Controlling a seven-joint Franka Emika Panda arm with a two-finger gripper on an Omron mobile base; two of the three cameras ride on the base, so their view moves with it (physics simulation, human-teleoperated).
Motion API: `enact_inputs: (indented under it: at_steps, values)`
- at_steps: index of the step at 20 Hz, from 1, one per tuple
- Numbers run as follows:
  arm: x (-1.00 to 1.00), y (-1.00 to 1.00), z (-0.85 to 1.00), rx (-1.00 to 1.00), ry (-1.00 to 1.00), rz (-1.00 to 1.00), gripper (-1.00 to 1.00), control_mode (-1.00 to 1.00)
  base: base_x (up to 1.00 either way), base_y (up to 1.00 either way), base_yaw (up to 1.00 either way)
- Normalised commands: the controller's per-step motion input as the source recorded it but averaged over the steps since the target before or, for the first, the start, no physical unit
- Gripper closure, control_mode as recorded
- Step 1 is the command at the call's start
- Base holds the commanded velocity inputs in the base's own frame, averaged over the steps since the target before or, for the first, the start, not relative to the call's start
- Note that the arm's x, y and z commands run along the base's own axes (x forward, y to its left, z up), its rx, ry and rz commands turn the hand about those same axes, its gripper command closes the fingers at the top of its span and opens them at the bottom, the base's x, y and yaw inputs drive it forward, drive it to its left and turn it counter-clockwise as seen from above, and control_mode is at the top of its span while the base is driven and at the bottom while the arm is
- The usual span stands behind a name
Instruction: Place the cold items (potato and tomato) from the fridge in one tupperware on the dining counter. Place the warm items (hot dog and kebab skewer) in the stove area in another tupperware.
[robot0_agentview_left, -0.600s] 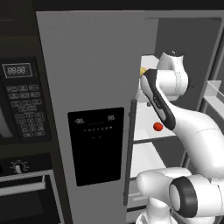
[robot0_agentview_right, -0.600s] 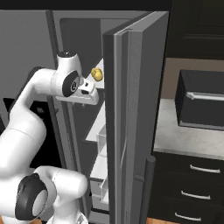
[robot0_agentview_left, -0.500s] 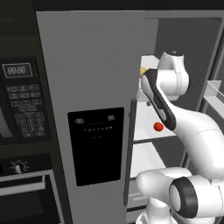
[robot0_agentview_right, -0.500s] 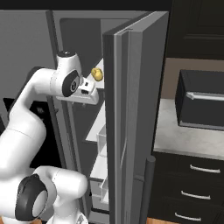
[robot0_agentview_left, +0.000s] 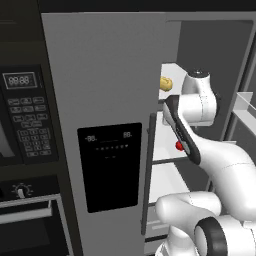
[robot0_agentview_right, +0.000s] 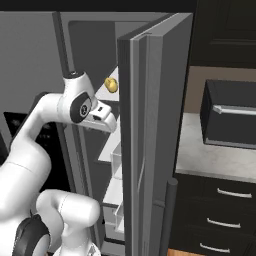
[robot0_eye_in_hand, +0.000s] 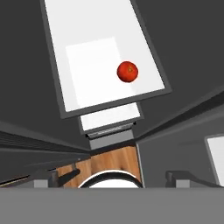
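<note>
Tomato (robot0_agentview_left: 178, 145) half hidden behind arm (robot0_agentview_left: 182, 135). Potato (robot0_agentview_left: 166, 83) partly cut by closed fridge door (robot0_agentview_left: 107, 125). Open door (robot0_agentview_right: 150, 150) hides shelves (robot0_agentview_right: 116, 150) behind it.

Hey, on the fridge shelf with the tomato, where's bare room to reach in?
The white shelf is bare left of the tomato and toward its far end. It is tightest right of the tomato, near that edge.
</note>
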Motion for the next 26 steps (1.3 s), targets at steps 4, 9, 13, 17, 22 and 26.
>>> enact_inputs:
  at_steps: [4,9,13,17,22,26]
  values:
    - [0.07,-0.1,-0.31,-0.13,0.01,0.0,-1.0,-1.0,0.0,0.0,0.0]
    - [0.0,-0.32,-0.31,-0.01,0.12,0.0,-1.0,-1.0,0.0,0.0,0.0]
    - [0.06,-0.27,-0.29,-0.03,0.09,0.0,-1.0,-1.0,0.0,0.0,0.0]
    - [0.09,-0.2,-0.42,-0.09,-0.03,0.03,-1.0,-1.0,0.0,0.0,0.0]
    - [0.1,-0.19,-0.47,-0.03,-0.06,0.15,-1.0,-1.0,0.0,0.0,0.0]
    - [0.27,-0.17,-0.35,0.0,0.01,0.26,-1.0,-1.0,0.0,0.0,0.0]
